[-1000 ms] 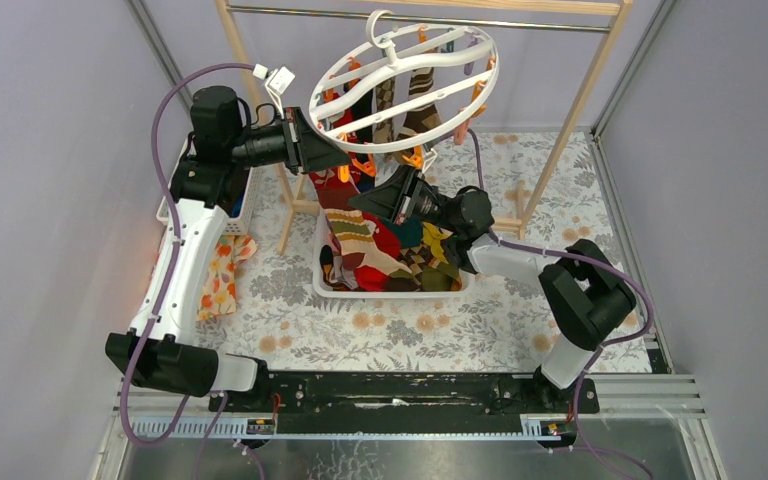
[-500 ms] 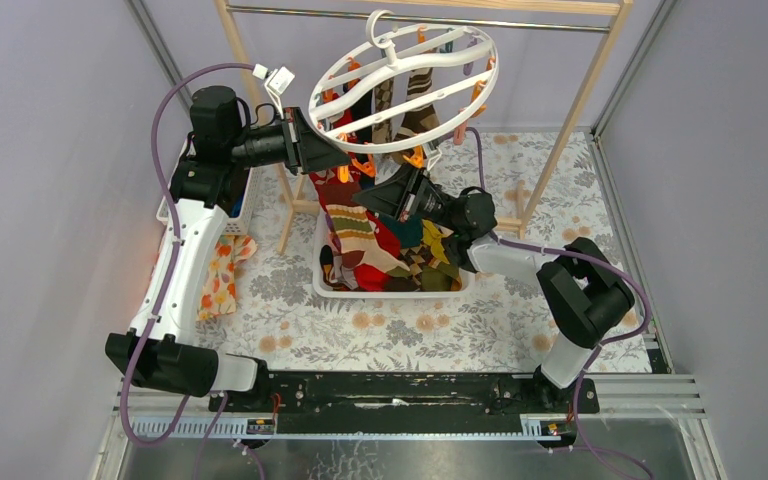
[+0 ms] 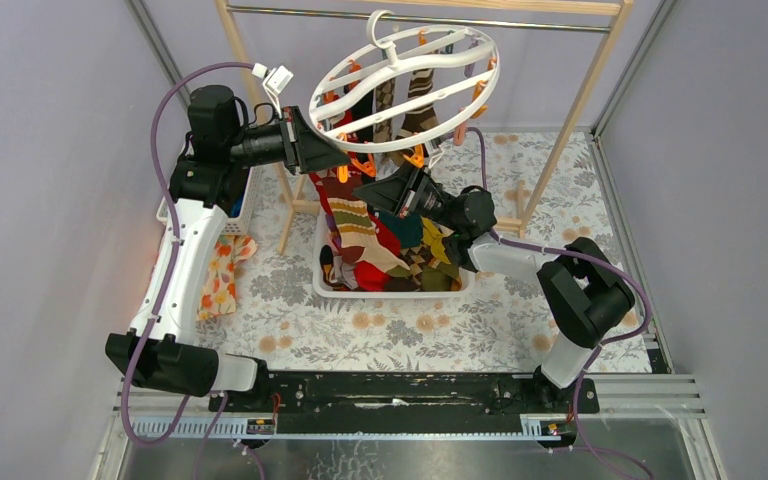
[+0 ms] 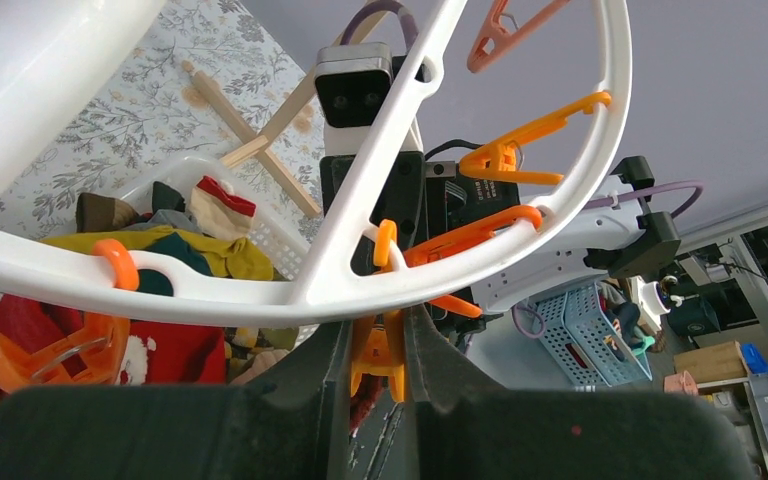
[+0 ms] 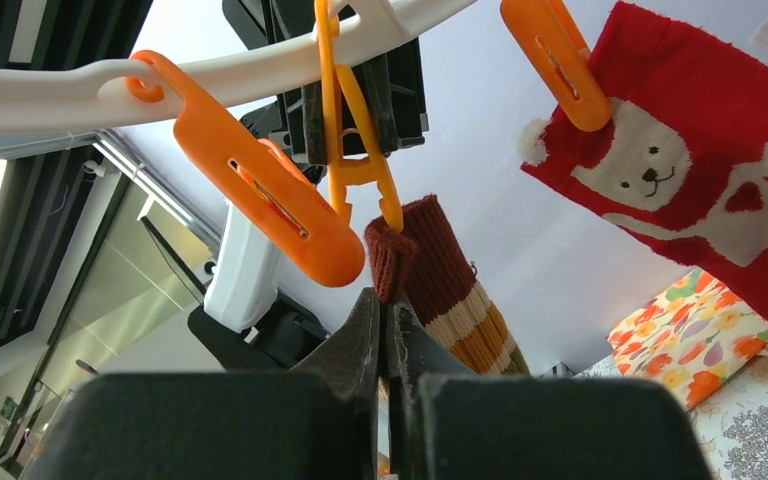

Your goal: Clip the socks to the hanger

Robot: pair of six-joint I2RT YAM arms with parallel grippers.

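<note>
The white oval hanger (image 3: 405, 85) hangs from the rail with several socks clipped to it. My left gripper (image 4: 377, 340) is shut on an orange clip (image 4: 385, 360) under the hanger's ring (image 4: 260, 285), squeezing it. My right gripper (image 5: 388, 300) is shut on a maroon sock with cream and mustard stripes (image 5: 445, 285). It holds the sock's cuff right below that clip's prongs (image 5: 360, 170). In the top view the striped sock (image 3: 355, 225) dangles from the right gripper (image 3: 368, 190) beside the left gripper (image 3: 345, 158). A red sock with a white face (image 5: 700, 190) hangs from another orange clip (image 5: 558, 60).
A white tub (image 3: 340, 292) under the hanger holds a heap of mixed socks (image 3: 410, 260). The wooden-framed rail (image 3: 580, 100) stands behind it. An orange-flowered cloth (image 3: 222, 275) lies at the left beside a white basket (image 3: 235, 215). More orange clips (image 5: 260, 190) dangle close by.
My right gripper has hardly moved and still holds the striped sock close to the clip held by the left gripper. The left arm has hardly moved.
</note>
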